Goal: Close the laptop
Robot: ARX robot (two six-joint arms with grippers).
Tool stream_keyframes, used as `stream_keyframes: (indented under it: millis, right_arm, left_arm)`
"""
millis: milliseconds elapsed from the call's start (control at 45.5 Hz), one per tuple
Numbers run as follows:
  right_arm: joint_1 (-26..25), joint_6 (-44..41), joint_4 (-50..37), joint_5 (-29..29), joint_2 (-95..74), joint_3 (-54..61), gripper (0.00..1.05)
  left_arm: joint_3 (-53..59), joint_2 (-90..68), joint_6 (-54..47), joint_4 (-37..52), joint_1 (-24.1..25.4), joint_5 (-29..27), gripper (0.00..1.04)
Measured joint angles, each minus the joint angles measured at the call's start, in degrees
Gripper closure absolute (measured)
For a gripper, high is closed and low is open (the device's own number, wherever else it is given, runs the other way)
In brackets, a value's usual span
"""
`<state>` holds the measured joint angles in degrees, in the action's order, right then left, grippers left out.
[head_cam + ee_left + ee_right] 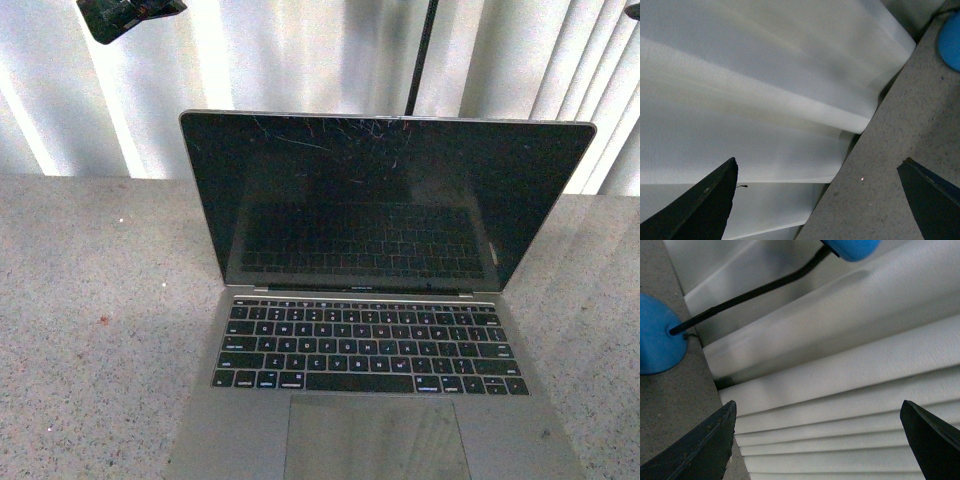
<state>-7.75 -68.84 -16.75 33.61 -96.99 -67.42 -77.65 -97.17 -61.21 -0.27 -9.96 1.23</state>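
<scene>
The laptop (370, 300) stands open on the speckled grey table (90, 300) in the front view. It is silver-grey with black keys (368, 348), a large trackpad (375, 440) and a scratched, dark screen (385, 195) leaning back. It shows in neither wrist view. My left gripper (820, 162) is open and empty, facing the white curtain and the table's edge. My right gripper (817, 405) is open and empty, facing the curtain folds.
A white pleated curtain (280, 50) hangs behind the table. A black gooseneck stalk (420, 55) rises behind the laptop; its blue base (657, 337) sits on the table. A dark object (125, 15) hangs at the top left of the front view.
</scene>
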Motion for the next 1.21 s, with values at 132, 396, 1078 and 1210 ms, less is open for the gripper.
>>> stream_keyframes:
  millis: [132, 396, 1078, 1210]
  right_arm:
    - [1.1, -8.2, 8.5, 2.6, -1.7, -4.9, 0.07]
    - [2.4, -19.7, 21.1, 3.4, -3.8, -9.5, 0.07]
    - [5.5, -26.6, 48.7, -5.5, -9.4, -23.9, 0.54]
    - [5.9, -26.9, 49.1, -6.1, -9.4, -23.8, 0.77]
  left_arm:
    - [-6.7, -3.4, -7.0, -8.1, -1.0, -0.9, 0.07]
    - [-15.8, -8.0, -12.1, -20.5, -2.0, -2.0, 0.07]
    - [-23.9, -13.0, -11.6, -35.7, -6.9, -5.8, 0.34]
    - [-22.1, -13.0, -11.4, -35.7, -6.7, -5.7, 0.57]
